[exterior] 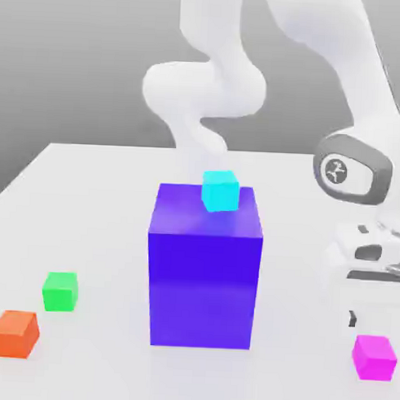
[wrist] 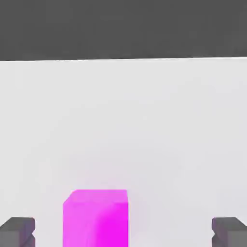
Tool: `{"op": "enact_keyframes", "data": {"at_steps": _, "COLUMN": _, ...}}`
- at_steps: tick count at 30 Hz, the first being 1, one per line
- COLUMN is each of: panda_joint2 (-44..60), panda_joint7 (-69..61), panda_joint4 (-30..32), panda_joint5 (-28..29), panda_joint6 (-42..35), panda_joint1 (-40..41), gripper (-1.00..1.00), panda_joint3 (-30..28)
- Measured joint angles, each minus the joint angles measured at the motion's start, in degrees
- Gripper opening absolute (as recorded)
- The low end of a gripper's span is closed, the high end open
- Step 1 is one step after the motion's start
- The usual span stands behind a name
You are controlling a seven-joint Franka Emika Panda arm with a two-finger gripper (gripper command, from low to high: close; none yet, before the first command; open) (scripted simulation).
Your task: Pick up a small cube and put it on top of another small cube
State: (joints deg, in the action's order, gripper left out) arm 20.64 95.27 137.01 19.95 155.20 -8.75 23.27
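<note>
Orange cube: a small plain orange cube (exterior: pixel 16 334) sits nearest on the white bench (exterior: pixel 89 190), at the exterior view's near left.
Magenta cube: the small bright magenta cube (exterior: pixel 373 357) rests on the bench at the exterior view's near right, untouched and not lifted.
Fingers: in the hand view the two dark grey fingers (wrist: pixel 17 231) stand spread wide, one on each side of the magenta cube (wrist: pixel 95 218), clear of its faces; they are open and hold nothing.
Gripper: the white gripper (exterior: pixel 352 318) hangs just above the magenta cube at the exterior view's right.
Green cube: the small bright green cube (exterior: pixel 60 291) lies on the bench at the exterior view's left, just behind the orange one and well apart from the magenta cube.
Blue block: a big blue-violet block (exterior: pixel 204 273) stands between them, mid-bench.
Cyan cube: a small cyan cube (exterior: pixel 220 190) sits on the block's top, toward its far edge.
Progress: early, as I judge it; the grasp is lined up but not made. Closing, lifting, carrying across past the block and setting down on the green cube all remain.
</note>
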Motion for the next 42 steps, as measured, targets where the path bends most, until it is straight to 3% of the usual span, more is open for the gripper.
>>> {"op": "enact_keyframes", "data": {"at_steps": 3, "panda_joint2": 6.31, "panda_joint7": 3.65, "panda_joint4": -1.53, "panda_joint5": 4.52, "panda_joint6": 4.42, "panda_joint1": -3.84, "gripper": 0.00, "panda_joint3": -4.55}}
{"op": "enact_keyframes", "data": {"at_steps": 4, "panda_joint2": 7.51, "panda_joint7": 4.32, "panda_joint4": -1.83, "panda_joint5": 5.39, "panda_joint6": 5.31, "panda_joint1": -4.68, "gripper": -1.00, "panda_joint3": -5.55}}
{"op": "enact_keyframes", "data": {"at_steps": 10, "panda_joint2": 8.13, "panda_joint7": 4.65, "panda_joint4": -1.99, "panda_joint5": 5.85, "panda_joint6": 5.86, "panda_joint1": -5.06, "gripper": -1.00, "panda_joint3": -6.01}}
{"op": "enact_keyframes", "data": {"at_steps": 17, "panda_joint2": -0.76, "panda_joint7": -3.45, "panda_joint4": -1.26, "panda_joint5": -1.96, "panda_joint6": -0.67, "panda_joint1": 1.54, "gripper": -1.00, "panda_joint3": 0.73}}
{"op": "enact_keyframes", "data": {"at_steps": 27, "panda_joint2": -9.31, "panda_joint7": -9.50, "panda_joint4": 5.07, "panda_joint5": -7.32, "panda_joint6": -0.78, "panda_joint1": 18.52, "gripper": -1.00, "panda_joint3": -10.51}}
{"op": "enact_keyframes", "data": {"at_steps": 31, "panda_joint2": -14.53, "panda_joint7": -10.48, "panda_joint4": 10.24, "panda_joint5": -10.43, "panda_joint6": -0.58, "panda_joint1": 25.16, "gripper": -1.00, "panda_joint3": -16.12}}
{"op": "enact_keyframes", "data": {"at_steps": 36, "panda_joint2": -24.26, "panda_joint7": -10.47, "panda_joint4": 20.16, "panda_joint5": -16.48, "panda_joint6": -0.95, "panda_joint1": 43.54, "gripper": -1.00, "panda_joint3": -25.38}}
{"op": "enact_keyframes", "data": {"at_steps": 42, "panda_joint2": -17.10, "panda_joint7": -11.67, "panda_joint4": 23.05, "panda_joint5": -20.72, "panda_joint6": 8.47, "panda_joint1": 45.95, "gripper": -1.00, "panda_joint3": -26.96}}
